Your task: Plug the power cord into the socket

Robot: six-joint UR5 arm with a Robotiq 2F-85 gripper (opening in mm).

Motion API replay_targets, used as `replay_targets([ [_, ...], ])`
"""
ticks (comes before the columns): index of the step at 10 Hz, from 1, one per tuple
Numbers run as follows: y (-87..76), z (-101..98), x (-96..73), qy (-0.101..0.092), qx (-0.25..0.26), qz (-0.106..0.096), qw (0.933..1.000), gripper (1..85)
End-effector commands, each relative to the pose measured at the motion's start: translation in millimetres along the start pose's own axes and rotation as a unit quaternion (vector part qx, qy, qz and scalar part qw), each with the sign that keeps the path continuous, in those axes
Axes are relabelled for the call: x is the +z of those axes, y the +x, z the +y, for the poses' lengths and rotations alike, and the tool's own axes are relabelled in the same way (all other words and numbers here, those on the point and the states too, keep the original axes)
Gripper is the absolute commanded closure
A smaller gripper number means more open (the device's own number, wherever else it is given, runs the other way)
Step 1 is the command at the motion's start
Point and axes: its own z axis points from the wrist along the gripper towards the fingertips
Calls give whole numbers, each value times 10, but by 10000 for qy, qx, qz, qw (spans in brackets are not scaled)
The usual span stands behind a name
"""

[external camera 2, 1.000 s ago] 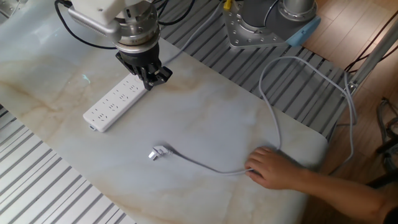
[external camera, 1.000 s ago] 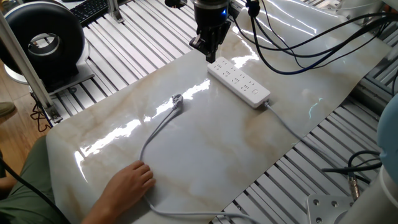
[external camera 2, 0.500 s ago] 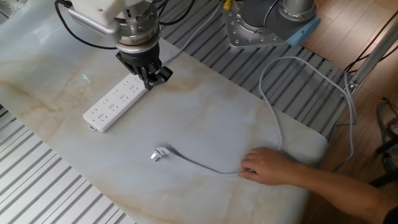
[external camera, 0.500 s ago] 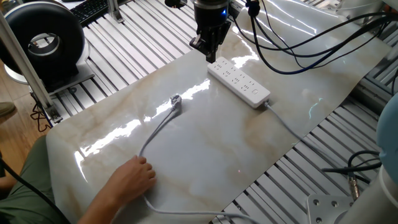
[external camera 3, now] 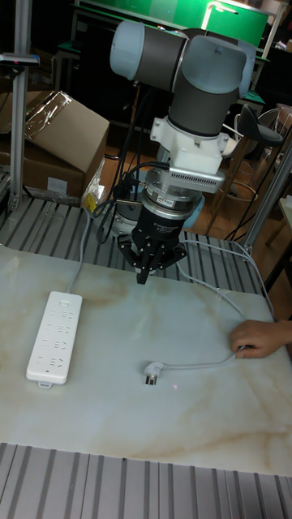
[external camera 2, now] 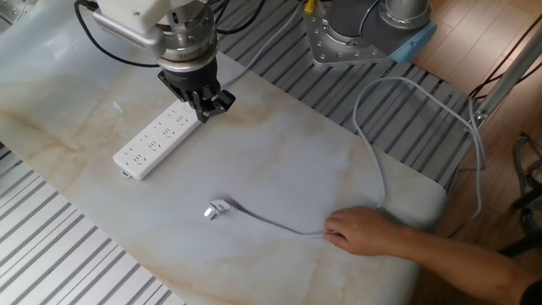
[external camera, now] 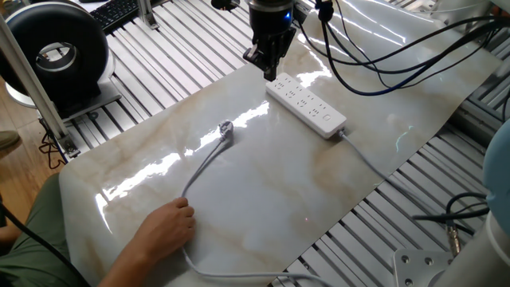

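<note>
Power cord (external camera: 209, 159) lies on the glossy marbled desk (external camera: 271, 191), its small rounded grey plug (external camera 3: 152, 372) pointing toward the camera in the tall fixed view, cable trailing back in a shallow curve to a person's hand (external camera 2: 360, 230) resting on it. Socket (external camera 2: 161, 138): long white rectangular strip, flat, well apart from the plug, long axis running diagonally. Gripper (external camera 3: 143, 272) hangs near one end of the strip, fingers nearly together, holding nothing. Only the tall fixed view shows the grey arm joints and a cardboard box (external camera 3: 57, 130).

We note a glossy marble-patterned tabletop (external camera: 263, 199) on ribbed aluminium framing (external camera: 171, 60); brown cardboard box (external camera 3: 53, 134); wooden floor (external camera 2: 474, 42).
</note>
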Motion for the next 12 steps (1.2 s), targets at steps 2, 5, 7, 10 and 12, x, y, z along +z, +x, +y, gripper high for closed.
replay_targets([
  [2,-20,63,-5,-160,77,-49,9998,847],
  [5,-19,101,3,-245,157,-50,9996,847],
  [7,-16,137,9,-322,307,-47,9990,847],
  [10,-8,217,40,-505,483,-80,9975,847],
  [12,-10,242,72,-637,450,-160,9968,847],
])
